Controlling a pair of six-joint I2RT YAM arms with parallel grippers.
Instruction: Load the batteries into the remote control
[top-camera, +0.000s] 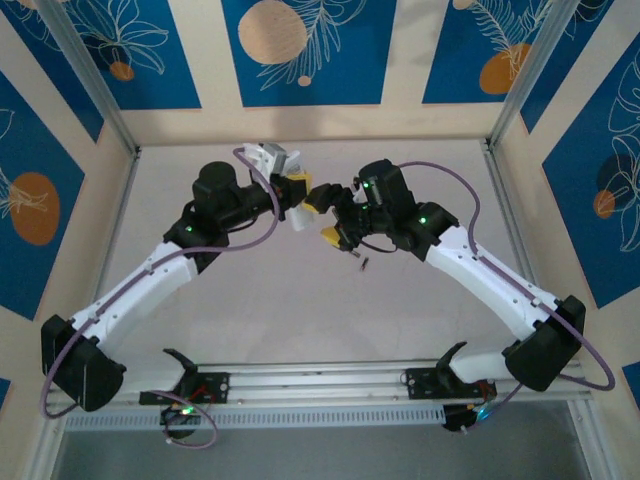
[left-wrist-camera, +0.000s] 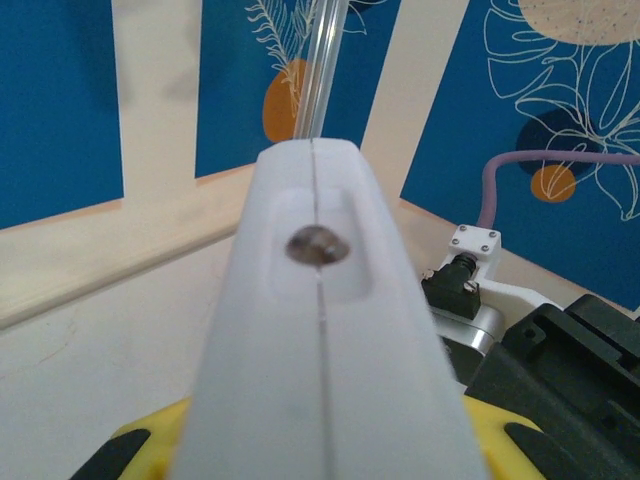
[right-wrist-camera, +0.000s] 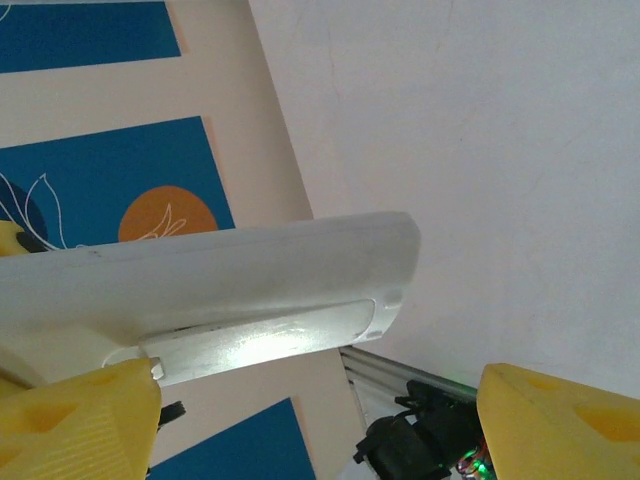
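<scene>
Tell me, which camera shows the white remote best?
The left wrist view: the remote control runs up the picture, its recess facing the lens. The right wrist view shows one end side-on; the top view, a small white piece between the arms.

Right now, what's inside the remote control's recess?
No battery: only a small part of the remote itself, round and brownish, sits in the remote control recess; anything behind it is covered.

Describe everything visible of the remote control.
The remote control is a slim white plastic bar with rounded corners, held off the table, clamped between the left gripper's yellow fingers. An oblong recess is sunk into its face, with a seam down the middle; a small brownish round thing sits in it. The right gripper is open beside its end; contact cannot be told.
</scene>
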